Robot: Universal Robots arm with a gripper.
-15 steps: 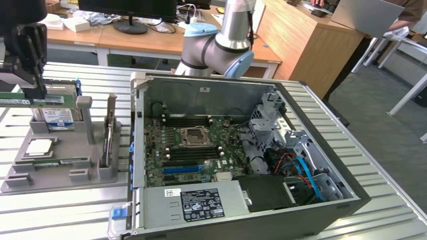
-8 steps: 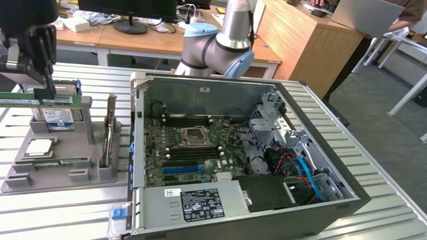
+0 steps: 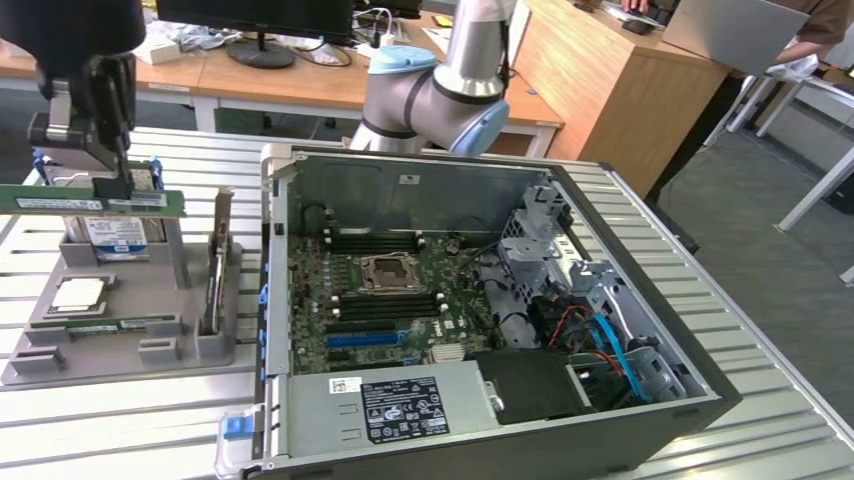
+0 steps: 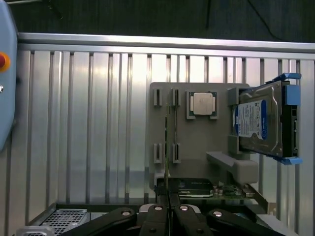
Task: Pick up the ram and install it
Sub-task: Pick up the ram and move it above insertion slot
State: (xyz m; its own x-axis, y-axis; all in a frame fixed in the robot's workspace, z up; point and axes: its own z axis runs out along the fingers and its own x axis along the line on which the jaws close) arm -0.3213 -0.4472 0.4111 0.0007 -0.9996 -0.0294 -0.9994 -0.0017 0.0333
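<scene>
In the exterior view, your pincer (image 3: 118, 190) is clenched on the ram (image 3: 80, 200), pinching its top edge so the green stick hangs level in the air. Directly beneath it sits the grey holder tray (image 3: 120, 350), carrying the blue-labelled hard drive (image 3: 110, 236), the silver processor (image 3: 78, 292) and the second stick (image 3: 110, 325), which stands on edge in the tray's slots. The open computer case (image 3: 400, 195) stands well off to the exterior view's right of the pincer, its motherboard (image 3: 387, 300) exposed. I judge the carry goes best if you hold the stick level and move it clear above the hard drive. In the wrist view, the pincer (image 4: 168, 210) grips the ram (image 4: 168, 172) edge-on, a thin line running out over the tray (image 4: 197, 142), with the processor (image 4: 203, 104) and hard drive (image 4: 256, 123) beyond.
</scene>
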